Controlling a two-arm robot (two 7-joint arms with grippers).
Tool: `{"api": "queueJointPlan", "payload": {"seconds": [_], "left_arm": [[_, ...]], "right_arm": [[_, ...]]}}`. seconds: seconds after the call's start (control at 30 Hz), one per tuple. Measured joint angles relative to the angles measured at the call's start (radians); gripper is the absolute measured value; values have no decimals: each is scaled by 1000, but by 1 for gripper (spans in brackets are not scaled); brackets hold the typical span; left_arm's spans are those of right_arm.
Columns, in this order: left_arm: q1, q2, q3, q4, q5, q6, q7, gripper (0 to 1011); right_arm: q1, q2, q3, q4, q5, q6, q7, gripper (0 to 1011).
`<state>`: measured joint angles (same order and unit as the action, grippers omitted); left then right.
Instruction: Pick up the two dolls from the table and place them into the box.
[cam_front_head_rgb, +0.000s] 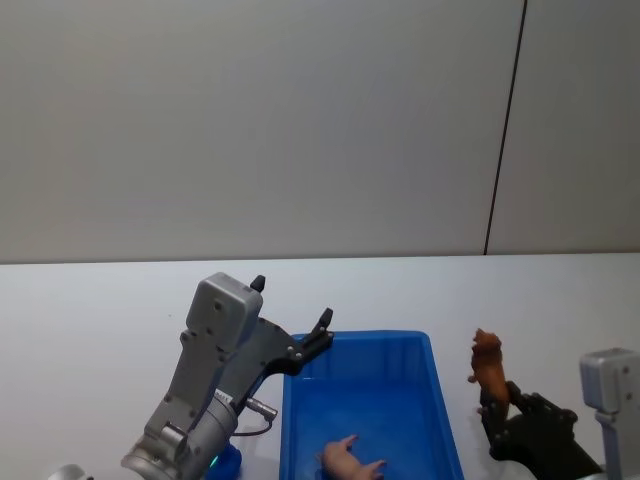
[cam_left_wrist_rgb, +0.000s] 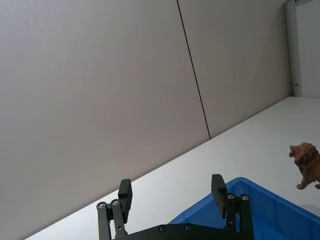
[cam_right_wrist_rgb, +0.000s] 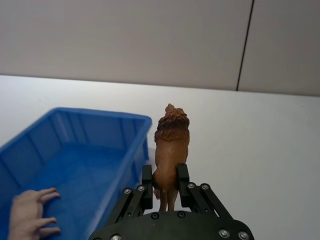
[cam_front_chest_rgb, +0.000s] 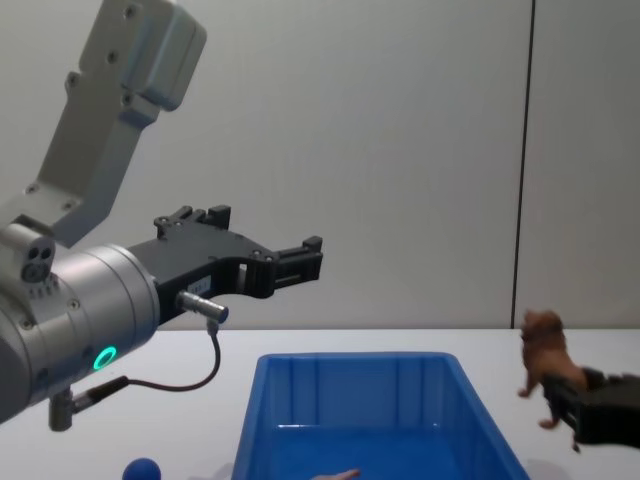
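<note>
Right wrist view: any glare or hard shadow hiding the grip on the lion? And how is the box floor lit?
Right wrist view: the lion is evenly lit, no glare, clamped in the right gripper. Head view: a pale sheen on the box floor, no hard shadow. Left wrist view: the left gripper open against a plain wall, no glare.

left arm (cam_front_chest_rgb: 80, 300): silver-grey, green ring light (cam_front_chest_rgb: 104, 357) | cable (cam_front_chest_rgb: 215, 355): dark | left tool (cam_left_wrist_rgb: 171, 186): black
</note>
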<state>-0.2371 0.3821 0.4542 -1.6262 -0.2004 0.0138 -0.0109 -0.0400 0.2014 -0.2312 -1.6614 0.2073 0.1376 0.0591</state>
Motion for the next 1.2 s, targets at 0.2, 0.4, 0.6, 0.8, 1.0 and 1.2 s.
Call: {"api": "queueJointPlan", "payload": {"seconds": [0.2, 0.4, 0.6, 0.8, 1.0, 1.2], "left_arm": [[0, 0, 0, 0, 0, 0, 0, 1001], [0, 0, 0, 0, 0, 0, 0, 1001], [0, 0, 0, 0, 0, 0, 0, 1001], [0, 0, 0, 0, 0, 0, 0, 1001], [0, 0, 0, 0, 0, 0, 0, 1001], [0, 0, 0, 0, 0, 0, 0, 1001]], "right_arm": [[17, -8, -6, -10, -1, -15, 54, 276], [44, -24, -18, -6, -4, -21, 119, 276], [78, -47, -35, 20, -12, -23, 184, 276], [108, -66, -46, 48, -21, -22, 224, 364], [124, -75, -49, 64, -26, -17, 228, 529], [127, -75, -45, 68, -29, -11, 192, 745]]}}
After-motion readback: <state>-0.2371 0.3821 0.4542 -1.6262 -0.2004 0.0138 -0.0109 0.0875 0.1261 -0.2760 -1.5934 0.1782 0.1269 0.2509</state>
